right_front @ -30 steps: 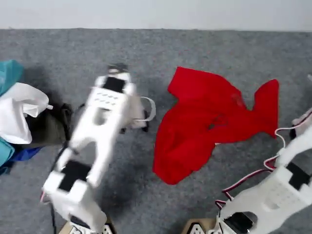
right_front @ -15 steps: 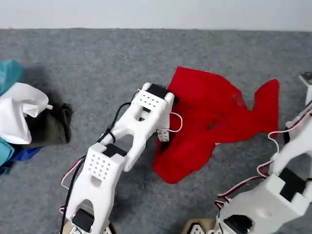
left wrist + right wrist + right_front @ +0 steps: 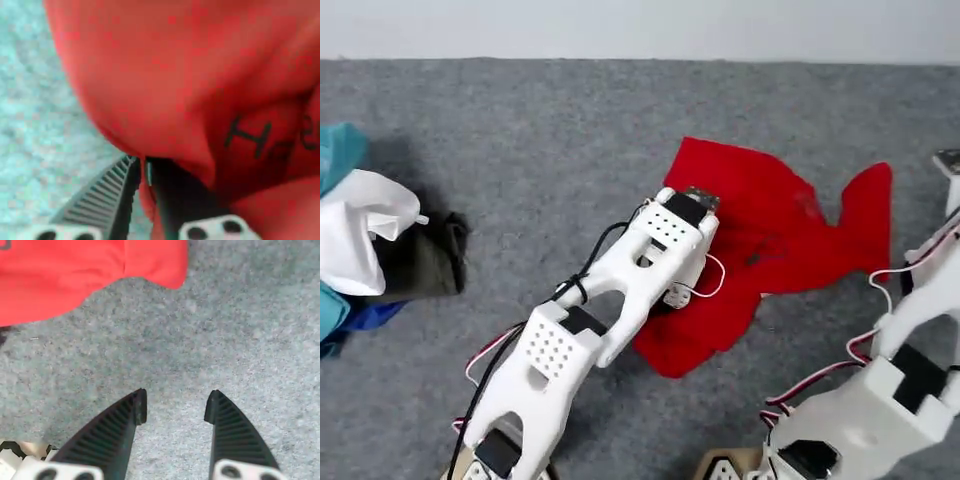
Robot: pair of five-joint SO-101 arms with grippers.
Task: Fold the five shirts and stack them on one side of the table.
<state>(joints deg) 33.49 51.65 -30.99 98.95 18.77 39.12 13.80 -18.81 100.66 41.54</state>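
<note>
We count one crumpled red cotton shirt right of centre on the grey felt-covered table. Four more are heaped at its left edge: a white shirt, a dark olive shirt, a teal shirt and a blue shirt. The left gripper is pinched on the red shirt's edge. The right gripper hangs parted over bare felt near a red sleeve.

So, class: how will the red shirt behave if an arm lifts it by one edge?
Probably floppy: the red shirt lies rumpled and creased, so it should drape from the left gripper. Likely light: a thin fold fits its narrow pinch. It may drag on the rough table.
</note>
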